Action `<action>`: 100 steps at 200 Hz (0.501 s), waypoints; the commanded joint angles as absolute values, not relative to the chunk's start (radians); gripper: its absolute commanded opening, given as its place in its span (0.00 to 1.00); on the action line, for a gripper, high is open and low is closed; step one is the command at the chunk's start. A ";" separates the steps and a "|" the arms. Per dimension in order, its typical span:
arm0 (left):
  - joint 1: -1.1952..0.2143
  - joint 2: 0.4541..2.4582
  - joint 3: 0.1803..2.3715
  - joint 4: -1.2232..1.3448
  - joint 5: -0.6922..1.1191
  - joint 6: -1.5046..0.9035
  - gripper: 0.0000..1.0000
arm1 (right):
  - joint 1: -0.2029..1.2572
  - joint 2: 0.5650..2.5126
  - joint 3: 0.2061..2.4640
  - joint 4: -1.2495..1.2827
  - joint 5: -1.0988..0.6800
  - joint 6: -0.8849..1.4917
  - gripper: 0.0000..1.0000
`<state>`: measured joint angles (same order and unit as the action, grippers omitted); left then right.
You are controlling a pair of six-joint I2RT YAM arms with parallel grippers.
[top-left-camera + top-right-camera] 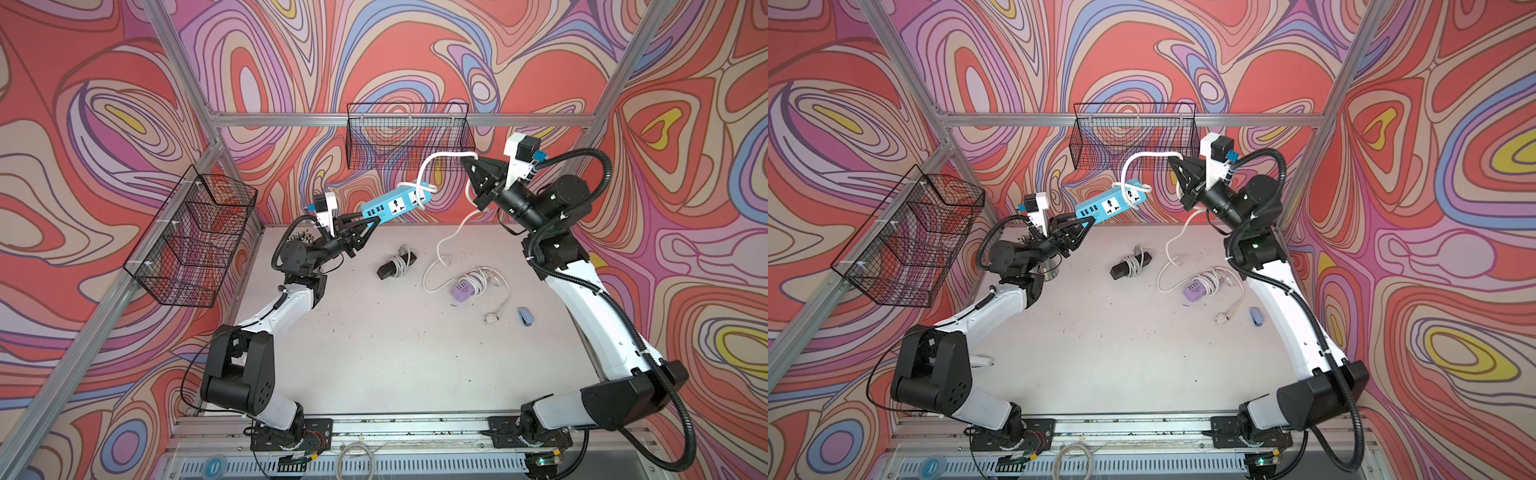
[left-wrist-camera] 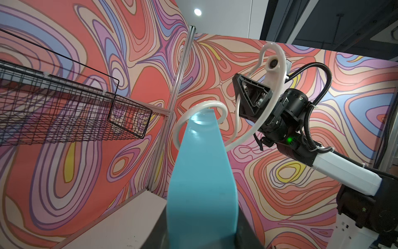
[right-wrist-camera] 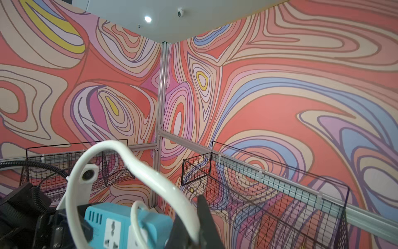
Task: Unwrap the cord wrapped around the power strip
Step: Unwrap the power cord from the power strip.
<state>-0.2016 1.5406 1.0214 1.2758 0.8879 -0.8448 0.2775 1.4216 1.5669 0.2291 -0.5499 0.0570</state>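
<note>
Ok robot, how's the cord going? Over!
Left tool shut on blue power strip. Right tool shut on white cord, lifted. Loops around strip's far end. Wire basket close.

Both top views overlook the table (image 1: 374, 353); close wrist views apparently tilt upward.

Turquoise power strip (image 1: 395, 206), white socket faces, white cord (image 1: 449, 154) looped round it. Walls (image 1: 415, 54) are all swirls: coral red, lilac, pale blue, beige, dabs of yellow, dark outlines. Black wire mesh on the far basket (image 1: 409, 137) and the left basket (image 1: 191, 237). Pale grey table (image 1: 395, 353), speckled dark. On it, a black strip (image 1: 383, 270) and a lilac adapter (image 1: 462, 289), both with white cables.
</note>
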 commanded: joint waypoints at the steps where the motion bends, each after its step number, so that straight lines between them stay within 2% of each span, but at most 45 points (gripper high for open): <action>1: -0.165 1.503 1.034 1.344 0.856 -0.839 0.00 | 0.283 1.406 1.466 0.136 -0.609 0.069 0.00; 44: -0.124 1.484 1.029 1.355 0.839 -0.845 0.00 | 0.304 1.386 1.271 0.146 -0.733 0.135 0.00; 71: -0.117 1.477 1.028 1.359 0.834 -0.852 0.00 | 0.383 1.426 1.195 0.115 -0.703 0.095 0.00; 100: -0.118 1.473 1.030 1.360 0.834 -0.856 0.00 | 0.418 1.520 1.118 0.257 -0.708 0.169 0.00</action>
<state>-0.1223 1.5112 1.0210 1.2758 0.8551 -0.8429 0.3946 1.4506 1.1625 0.1638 -0.6823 0.1284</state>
